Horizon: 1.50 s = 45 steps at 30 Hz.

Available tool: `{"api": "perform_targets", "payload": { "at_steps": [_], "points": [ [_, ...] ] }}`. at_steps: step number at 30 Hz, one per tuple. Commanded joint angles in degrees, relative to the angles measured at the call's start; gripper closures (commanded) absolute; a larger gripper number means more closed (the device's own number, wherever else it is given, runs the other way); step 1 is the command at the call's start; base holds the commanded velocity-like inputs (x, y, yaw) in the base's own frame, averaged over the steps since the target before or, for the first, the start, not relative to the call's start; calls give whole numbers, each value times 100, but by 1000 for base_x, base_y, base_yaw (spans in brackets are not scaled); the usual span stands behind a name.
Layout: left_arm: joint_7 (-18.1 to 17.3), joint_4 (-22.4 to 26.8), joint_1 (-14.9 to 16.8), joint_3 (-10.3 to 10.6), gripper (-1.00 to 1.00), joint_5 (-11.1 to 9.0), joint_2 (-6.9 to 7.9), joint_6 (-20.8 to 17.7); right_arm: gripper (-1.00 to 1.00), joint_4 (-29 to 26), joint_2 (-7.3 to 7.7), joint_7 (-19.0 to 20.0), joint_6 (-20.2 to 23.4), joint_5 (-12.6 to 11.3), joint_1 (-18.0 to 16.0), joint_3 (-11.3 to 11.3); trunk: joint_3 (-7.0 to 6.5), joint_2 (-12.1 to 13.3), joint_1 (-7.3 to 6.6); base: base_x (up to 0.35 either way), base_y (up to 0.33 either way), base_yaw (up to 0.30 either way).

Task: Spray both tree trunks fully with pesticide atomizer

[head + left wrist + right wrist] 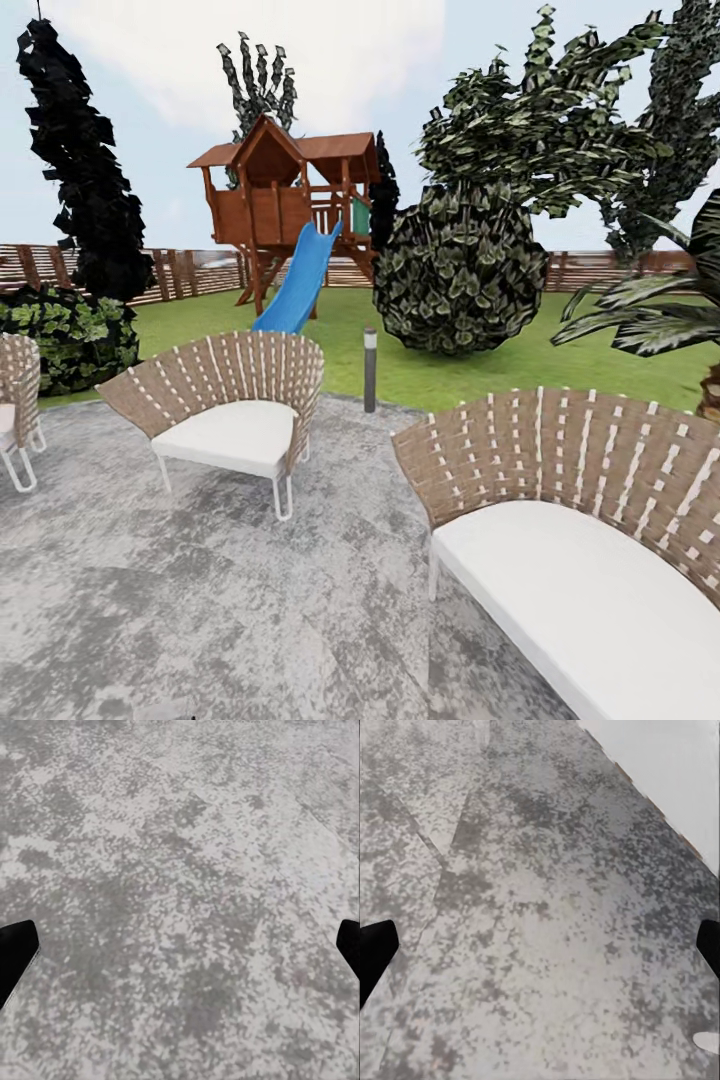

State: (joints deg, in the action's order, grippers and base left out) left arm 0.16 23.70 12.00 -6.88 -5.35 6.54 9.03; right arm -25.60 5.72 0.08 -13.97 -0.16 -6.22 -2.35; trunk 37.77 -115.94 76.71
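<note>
On the grey paving (200, 600) in the head view stand woven wicker seats with white cushions: a fan-backed armchair (235, 415) left of centre, a wider sofa (580, 530) at the lower right, and part of another chair (15, 405) at the left edge. A short grey lamp post (370, 368) rises at the paving's edge, between the armchair and the sofa. Beyond it lies the green lawn (350, 320) of the garden, closed off by a brown slatted fence (190, 270). On the grass is a wooden playhouse (285, 190) with a blue slide (300, 280), a round clipped bush (460, 265), and a dark column-shaped tree (85, 170) at the left. Leafy crowns (560, 110) fill the upper right. The pesticide atomizer cannot be made out here, nor any bare straight trunk. No writing or label is readable.

In the left wrist view, the left gripper (180, 952) hangs over mottled grey paving (180, 870), its dark fingertips (15, 952) at opposite edges, spread wide and holding nothing.

In the right wrist view, the right gripper (540, 952) is likewise spread wide and empty above paving (525, 907), with a white cushion (667, 772) at one corner.
</note>
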Motion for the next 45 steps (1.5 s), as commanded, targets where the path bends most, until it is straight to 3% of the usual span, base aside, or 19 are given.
{"api": "perform_targets", "payload": {
  "at_steps": [1, 18, 45],
  "points": [
    [2, -6, 5, 11, -100, -55, 1, 19, -100, 2, -1, 1, -18, -1, -2, -10, 0, -2, 3, 338, 9, 208],
    [2, -6, 5, 11, -100, -55, 0, 20, -100, 2, -1, 1, -18, -1, -2, -7, -99, -2, 3, 291, 1, 208],
    [2, 2, 5, 11, -100, -54, -10, 19, -100, -2, -18, 1, -18, -1, -2, -2, -118, -2, 3, 29, 0, 271]
  ]
}}
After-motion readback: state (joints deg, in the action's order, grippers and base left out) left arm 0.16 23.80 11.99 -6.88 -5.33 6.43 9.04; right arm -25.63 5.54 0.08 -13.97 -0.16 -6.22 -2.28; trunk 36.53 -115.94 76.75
